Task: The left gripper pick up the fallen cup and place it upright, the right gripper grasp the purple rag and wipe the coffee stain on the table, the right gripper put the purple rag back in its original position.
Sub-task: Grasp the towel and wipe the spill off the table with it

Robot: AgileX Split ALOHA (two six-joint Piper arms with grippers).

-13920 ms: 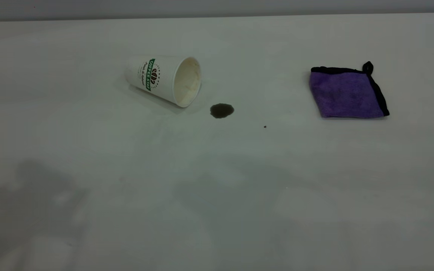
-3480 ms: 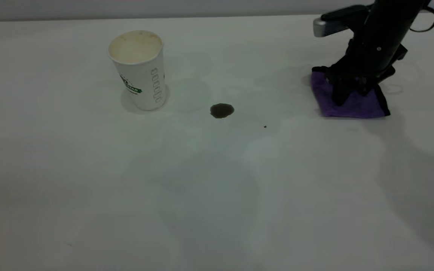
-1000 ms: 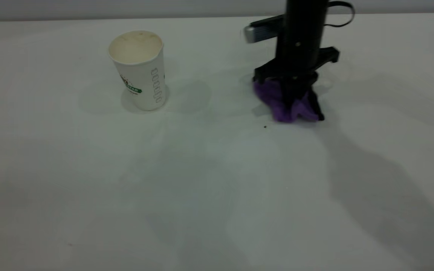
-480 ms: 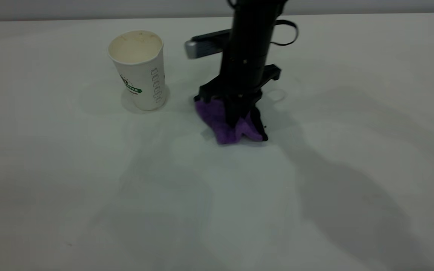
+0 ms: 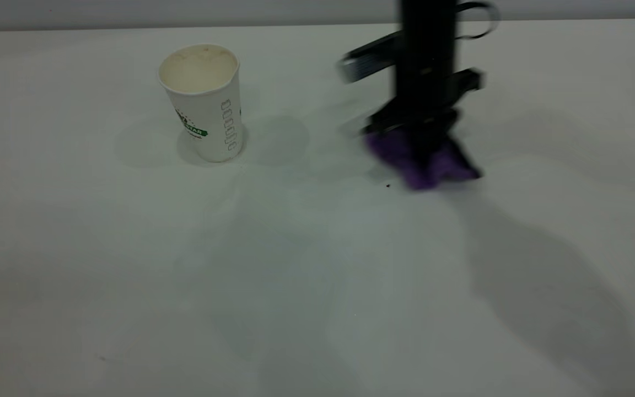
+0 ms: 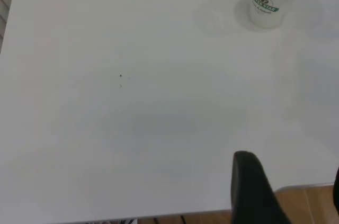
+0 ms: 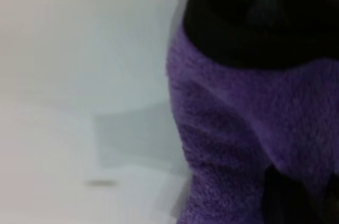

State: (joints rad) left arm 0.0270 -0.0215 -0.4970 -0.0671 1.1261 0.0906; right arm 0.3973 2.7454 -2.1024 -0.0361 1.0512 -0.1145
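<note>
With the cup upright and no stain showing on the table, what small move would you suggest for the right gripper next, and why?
Probably carry the rag further right and set it down flat. The right gripper holds it bunched, pressed on the table right of the cup. No stain shows on the bare surface between them, only a tiny speck, so wiping looks finished and returning the rag remains.

This looks like a plain test room or a lab. A wide white tabletop fills nearly all the exterior view, and behind its far edge there is only a bare grey wall. In the left wrist view, a brown wooden floor shows past the tabletop's edge.
</note>
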